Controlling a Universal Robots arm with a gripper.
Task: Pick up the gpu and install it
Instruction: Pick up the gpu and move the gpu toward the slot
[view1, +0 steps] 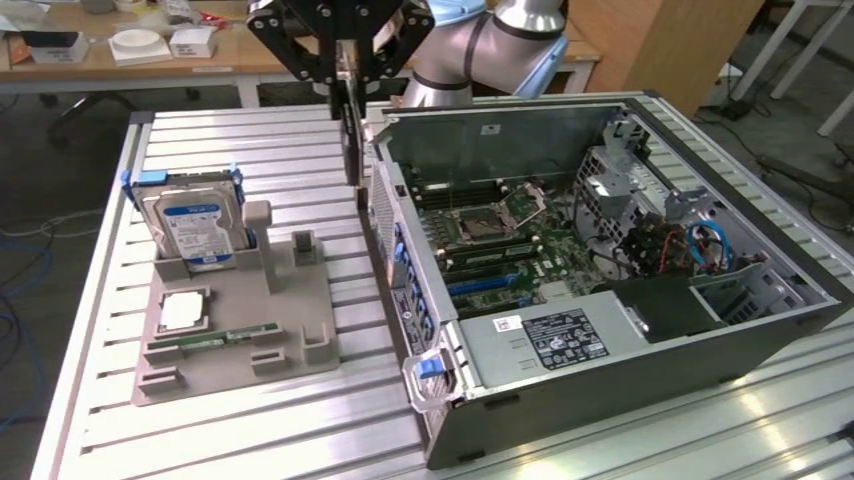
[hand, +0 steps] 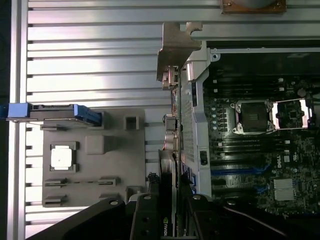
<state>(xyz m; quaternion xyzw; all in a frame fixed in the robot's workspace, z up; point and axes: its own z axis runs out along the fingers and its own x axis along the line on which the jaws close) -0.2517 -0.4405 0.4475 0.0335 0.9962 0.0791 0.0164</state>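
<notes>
Above ribbed aluminium desk (view1: 240, 140), just beside open grey computer case (view1: 641, 385): black gripper (view1: 350, 72) clamped on thin black gpu card (view1: 352, 140) with silvery bracket, hanging edge-on; card's top hidden inside grip, face unreadable.

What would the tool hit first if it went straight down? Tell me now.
The tool, shut on the gpu, points down. The gpu's lower edge would probably meet the table just outside the case; depth is unclear, so it might catch the case wall instead.

Workshop corner, dark floor (view1: 60, 160).
A wooden workbench (view1: 267, 52) with white boxes (view1: 140, 45) lines the back; a wooden cabinet (view1: 667, 40) stands beside it; cables (view1: 16, 290) trail across the floor.
</notes>
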